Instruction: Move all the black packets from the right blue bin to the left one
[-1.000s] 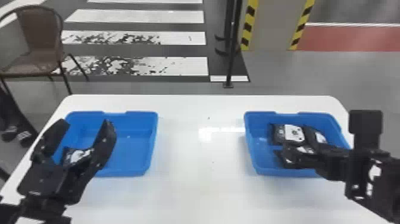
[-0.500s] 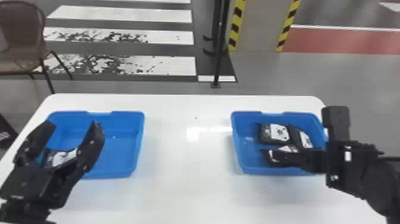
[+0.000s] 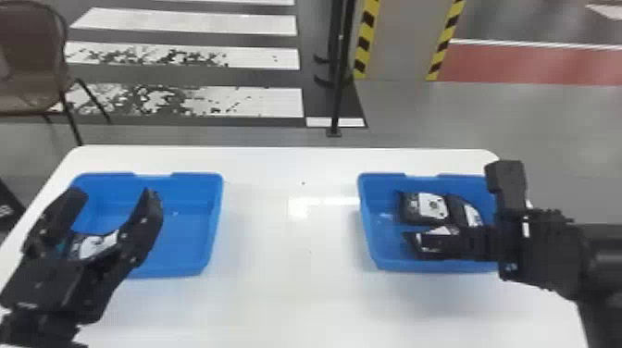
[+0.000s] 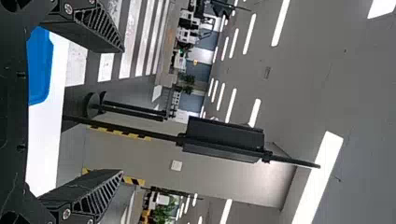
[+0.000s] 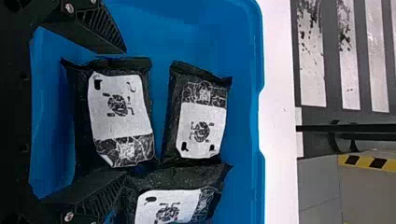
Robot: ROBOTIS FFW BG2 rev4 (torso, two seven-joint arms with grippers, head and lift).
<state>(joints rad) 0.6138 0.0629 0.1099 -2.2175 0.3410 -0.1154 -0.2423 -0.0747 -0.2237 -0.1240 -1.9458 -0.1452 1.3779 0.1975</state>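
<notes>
3 black packets point(image 3: 432, 207) lie in the right blue bin point(image 3: 369, 231) beneath the spread right pincer point(image 3: 472, 243); the left pincer point(image 3: 113, 195) (also spread) hangs raised.

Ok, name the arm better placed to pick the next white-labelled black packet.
Probably the right: its open gripper is at the right blue bin, lined up with a packet, while the left gripper is at the left bin.
</notes>
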